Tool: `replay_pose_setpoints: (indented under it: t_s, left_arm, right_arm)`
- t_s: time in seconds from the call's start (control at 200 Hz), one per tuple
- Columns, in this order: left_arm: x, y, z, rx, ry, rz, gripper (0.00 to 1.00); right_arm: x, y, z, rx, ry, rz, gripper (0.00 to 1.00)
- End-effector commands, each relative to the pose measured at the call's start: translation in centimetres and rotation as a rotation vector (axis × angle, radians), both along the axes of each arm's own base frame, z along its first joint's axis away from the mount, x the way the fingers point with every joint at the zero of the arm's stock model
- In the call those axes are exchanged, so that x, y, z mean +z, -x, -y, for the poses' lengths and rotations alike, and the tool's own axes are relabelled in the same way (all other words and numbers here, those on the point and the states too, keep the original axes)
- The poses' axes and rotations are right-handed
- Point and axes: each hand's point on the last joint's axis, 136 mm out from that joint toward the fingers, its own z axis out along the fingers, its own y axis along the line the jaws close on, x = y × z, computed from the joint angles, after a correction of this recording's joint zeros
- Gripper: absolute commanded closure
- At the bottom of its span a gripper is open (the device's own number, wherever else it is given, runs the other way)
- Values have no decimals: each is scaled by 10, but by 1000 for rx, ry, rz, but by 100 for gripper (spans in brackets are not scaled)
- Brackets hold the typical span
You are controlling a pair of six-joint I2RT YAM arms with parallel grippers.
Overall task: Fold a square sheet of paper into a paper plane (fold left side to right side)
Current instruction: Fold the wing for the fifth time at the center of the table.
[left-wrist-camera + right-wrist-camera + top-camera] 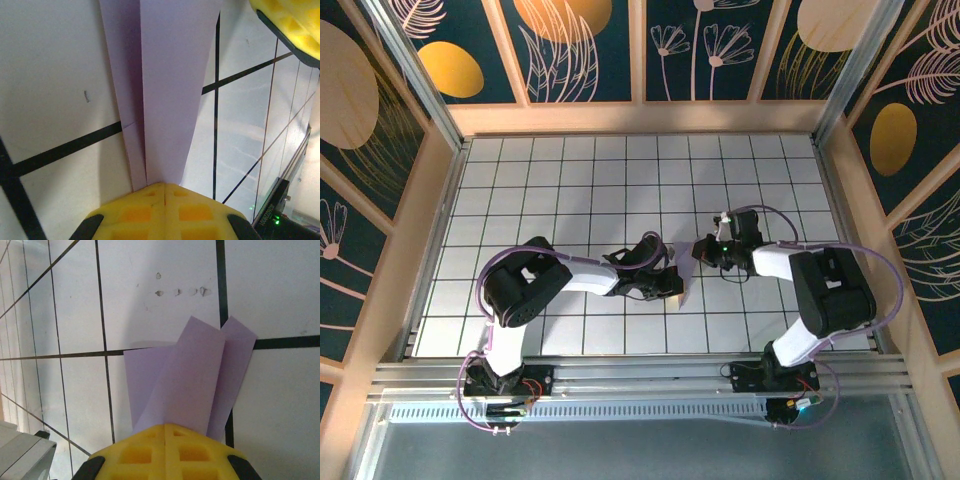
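Yellow left fingers (135,212) are pressed tight together, tips meeting at a seam. The left gripper (164,192) pinches one end of the paper plane (170,90). From the tips the lavender strip runs straight away, with a long centre crease and a shadow along its left edge. It sits low over the white tiled table (50,75); cannot tell if it touches. The right gripper (165,432) is also clamped, its fingers (135,452) gripping the other end. There, two angled flaps fan out from the tips, overlapping above a black grid line. In the left wrist view, a yellow right finger sits at the top right corner, just beside the paper. From the top camera, both grippers are near table centre, tips facing each other and close together, with the paper between them.
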Motion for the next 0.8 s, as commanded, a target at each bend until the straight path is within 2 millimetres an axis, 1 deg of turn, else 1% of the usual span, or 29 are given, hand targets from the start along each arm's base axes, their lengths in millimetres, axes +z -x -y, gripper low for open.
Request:
replay_pose_setpoints:
  t_s: [0.0, 0.205, 0.38, 0.485, 0.626, 0.726, 0.796]
  left_arm:
    - [-24, 10, -22, 14, -119, -40, 96]
    - [-23, 10, -24, 18, -119, -38, 96]
    - [-17, 9, -24, 22, -106, -26, 95]
    - [-5, 7, -21, 23, -74, -6, 90]
    - [24, 1, -15, 35, -20, 44, 85]
    - [40, -3, -10, 31, 6, 66, 85]
    - [44, -2, -7, 16, 14, 62, 87]
  right_arm:
    - [2, -12, -2, 15, 13, 37, 100]
    - [-12, -10, 3, -1, 46, -7, 100]
    - [-28, 1, 12, -26, 93, -68, 100]
    - [-39, 9, 19, -42, 127, -115, 100]
    - [-46, 17, 22, -48, 138, -142, 100]
    - [-46, 19, 21, -44, 133, -144, 100]
    - [-47, 19, 21, -43, 132, -145, 100]
